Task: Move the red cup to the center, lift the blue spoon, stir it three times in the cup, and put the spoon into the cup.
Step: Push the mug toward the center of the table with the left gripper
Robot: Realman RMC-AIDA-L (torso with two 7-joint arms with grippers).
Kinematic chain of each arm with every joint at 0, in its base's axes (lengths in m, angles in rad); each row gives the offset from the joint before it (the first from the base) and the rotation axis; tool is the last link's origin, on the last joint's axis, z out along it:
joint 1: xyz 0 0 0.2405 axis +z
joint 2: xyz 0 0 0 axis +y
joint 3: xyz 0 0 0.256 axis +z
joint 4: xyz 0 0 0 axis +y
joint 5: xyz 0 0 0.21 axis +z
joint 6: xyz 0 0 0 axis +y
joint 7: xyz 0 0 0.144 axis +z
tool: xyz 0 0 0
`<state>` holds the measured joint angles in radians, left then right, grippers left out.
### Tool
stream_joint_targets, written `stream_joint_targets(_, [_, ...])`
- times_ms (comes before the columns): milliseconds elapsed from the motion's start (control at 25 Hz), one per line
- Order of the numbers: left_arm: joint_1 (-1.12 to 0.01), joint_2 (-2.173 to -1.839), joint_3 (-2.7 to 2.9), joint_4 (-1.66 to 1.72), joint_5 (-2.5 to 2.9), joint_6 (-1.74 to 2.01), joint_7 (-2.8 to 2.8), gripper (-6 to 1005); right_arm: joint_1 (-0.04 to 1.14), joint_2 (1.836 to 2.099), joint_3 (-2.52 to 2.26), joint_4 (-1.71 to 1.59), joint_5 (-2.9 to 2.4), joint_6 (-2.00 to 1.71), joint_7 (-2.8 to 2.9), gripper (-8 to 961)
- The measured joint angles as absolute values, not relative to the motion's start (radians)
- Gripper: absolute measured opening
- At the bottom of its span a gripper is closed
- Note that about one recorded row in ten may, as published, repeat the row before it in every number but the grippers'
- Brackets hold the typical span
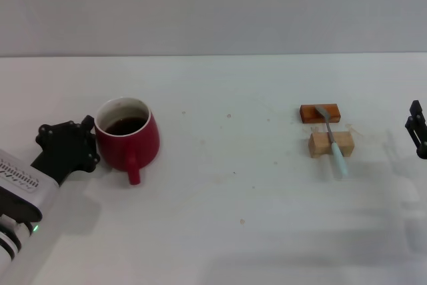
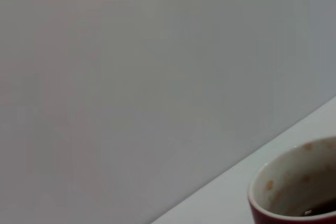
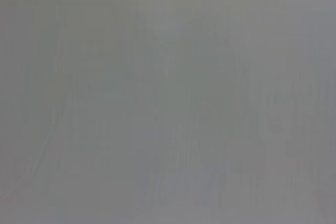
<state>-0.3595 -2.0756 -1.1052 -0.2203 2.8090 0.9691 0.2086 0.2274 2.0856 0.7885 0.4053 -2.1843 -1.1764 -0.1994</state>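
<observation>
Gripper, left [image 1: 85,139], seemingly touching squat glossy ceramic red cup [image 1: 128,139] w/ loop handle.

Right hand [image 1: 417,130] cut off by edge; left hand's [image 1: 85,143] fingers hidden.

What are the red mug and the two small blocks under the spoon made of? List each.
Squat red mug: likely glazed ceramic, glossy with a white inside.
Orange-brown block: probably stained or varnished wood.
Pale block: apparently bare, matte wood.
</observation>
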Motion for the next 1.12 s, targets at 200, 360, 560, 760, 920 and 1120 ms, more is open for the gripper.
stream_joint_targets(200, [-0.344, -2.077, -1.071, -0.256, 2.805, 0.966, 0.208, -1, 0.23, 2.085, 0.788, 0.405, -2.185, -1.177, -0.199, 737])
stream_joint_targets(360, [-0.325, -2.077, -1.049, -0.289, 2.805, 0.964, 0.208, -1, 0.23, 2.085, 0.788, 0.405, -2.188, -1.181, -0.199, 738])
stream_joint_targets(560, [-0.318, -2.078, -1.018, -0.297, 2.803, 0.963, 0.202, -1, 0.23, 2.085, 0.788, 0.404, -2.189, -1.182, -0.199, 737])
stream_joint_targets(760, [-0.306, -2.078, -0.974, -0.321, 2.803, 0.955, 0.198, -1, 0.227, 2.085, 0.788, 0.404, -2.19, -1.182, -0.199, 737])
stream_joint_targets(920, [-0.301, -2.078, -0.948, -0.336, 2.803, 0.95, 0.198, -1, 0.226, 2.085, 0.788, 0.404, -2.191, -1.183, -0.199, 737])
stream_joint_targets(1120, [-0.297, -2.079, -0.934, -0.347, 2.803, 0.943, 0.198, -1, 0.226, 2.085, 0.787, 0.404, -2.191, -1.183, -0.199, 738])
